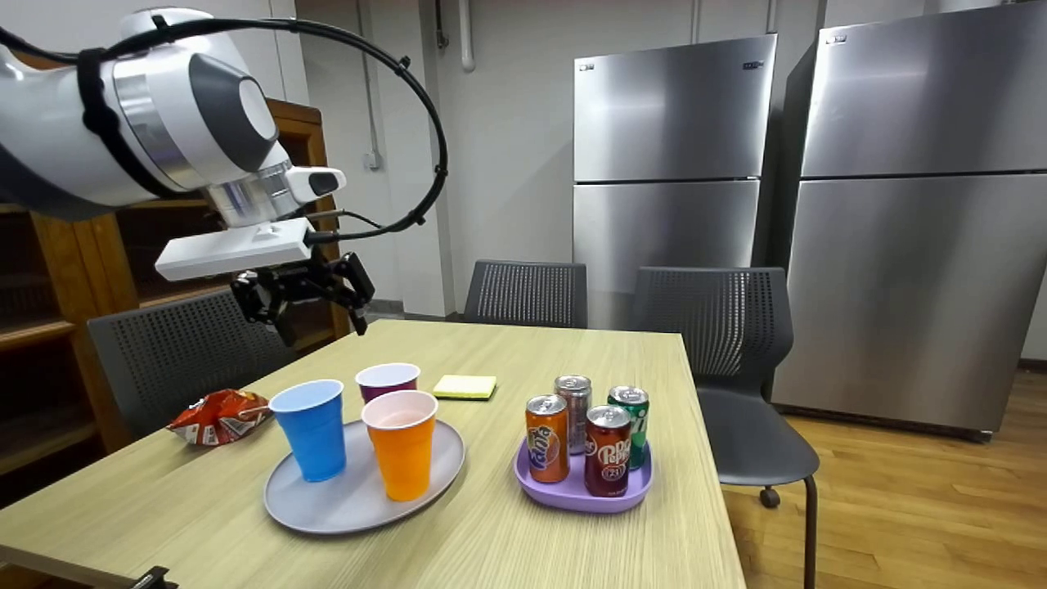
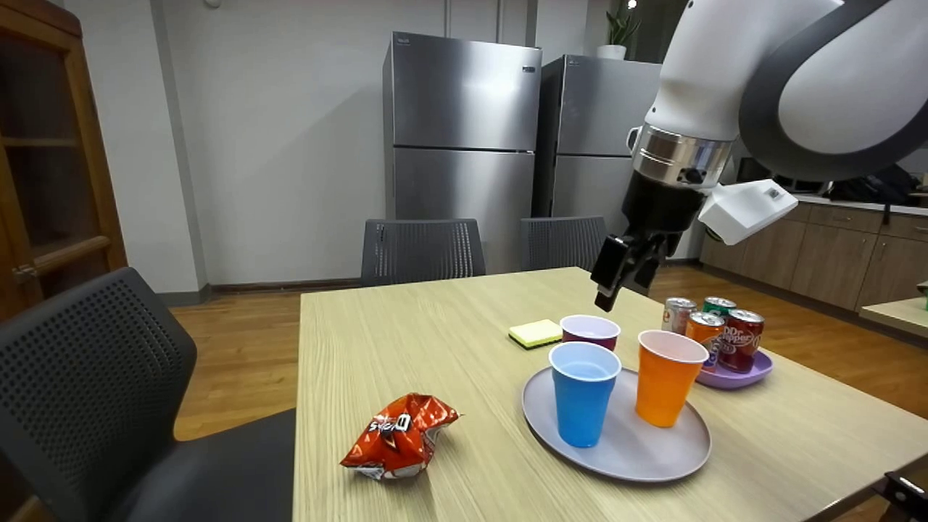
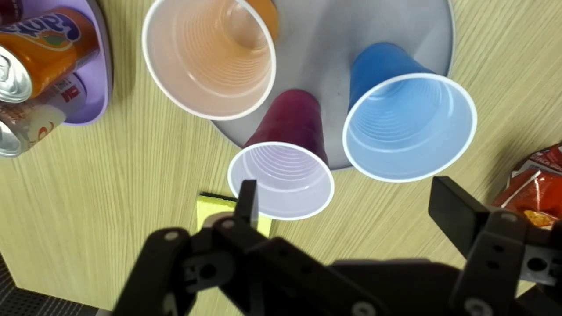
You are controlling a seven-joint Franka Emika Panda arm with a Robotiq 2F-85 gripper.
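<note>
Two black fingers [image 3: 456, 213] of the claw [image 3: 345, 195] are spread wide apart, with air between them, up above the desk [image 1: 483, 523]. Lower down, the purple cup [image 3: 292, 118] is the thing nearest to it. Its foot is hidden in both exterior views, but it seems to stand on the round grey plate [image 1: 335, 511]. The blue cup [image 1: 309, 433] and the orange cup [image 1: 402, 454] stand upright on that plate too. A yellow sponge [image 1: 465, 386] lies flat on the desk near the purple cup. Farther off, on the blue cup's side, a shiny red snack bag [image 2: 402, 435] lies on the desk. On the orange cup's side, four soda cans [image 1: 608, 458] stand on a small purple tray [image 1: 548, 495]. Way at the back are dark chairs [image 1: 527, 293] and two tall silver fridges [image 1: 667, 229].
</note>
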